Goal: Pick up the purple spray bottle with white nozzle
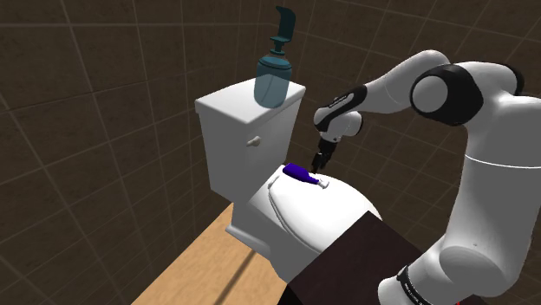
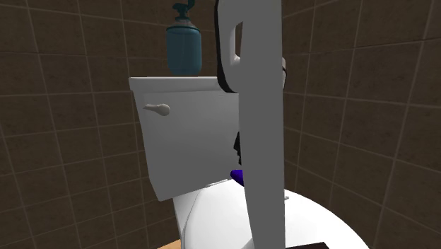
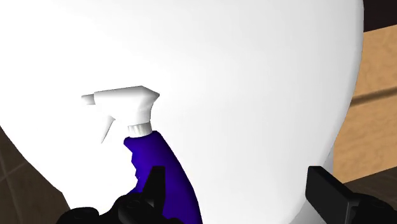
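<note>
On the white toilet lid [image 1: 303, 221] lies the purple spray bottle [image 1: 300, 175] [image 3: 153, 151], its white nozzle end away from the tank [image 1: 232, 130]. Just above its body hangs the black gripper [image 1: 319, 161] [image 3: 238, 184], fingers spread apart, clasping nothing. A teal pump bottle [image 1: 276, 78] stands on the tank.

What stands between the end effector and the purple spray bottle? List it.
Nothing visible. The open end effector hangs close by the purple spray bottle, which lies on the white toilet lid, off-centre between the fingers. The teal bottle stands apart on the tank.
</note>
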